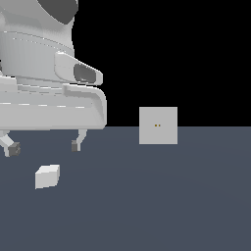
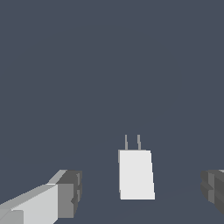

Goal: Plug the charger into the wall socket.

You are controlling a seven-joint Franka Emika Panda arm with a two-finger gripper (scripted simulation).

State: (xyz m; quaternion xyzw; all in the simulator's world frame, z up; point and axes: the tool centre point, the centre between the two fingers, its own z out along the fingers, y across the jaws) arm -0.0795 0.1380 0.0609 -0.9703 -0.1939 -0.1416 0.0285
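Note:
The charger is a small white block lying on the dark floor at the exterior view's lower left. In the wrist view the charger shows two thin prongs at one end. My gripper hangs above the charger, open and empty, with its dark fingertips apart. In the wrist view my gripper has the block between its spread fingers, not touching it. The wall socket is a light-grey upright square panel with two tiny orange dots, standing further back toward the exterior view's right.
The large white arm body fills the exterior view's upper left. The floor is a flat dark grey-blue surface with a black background behind it.

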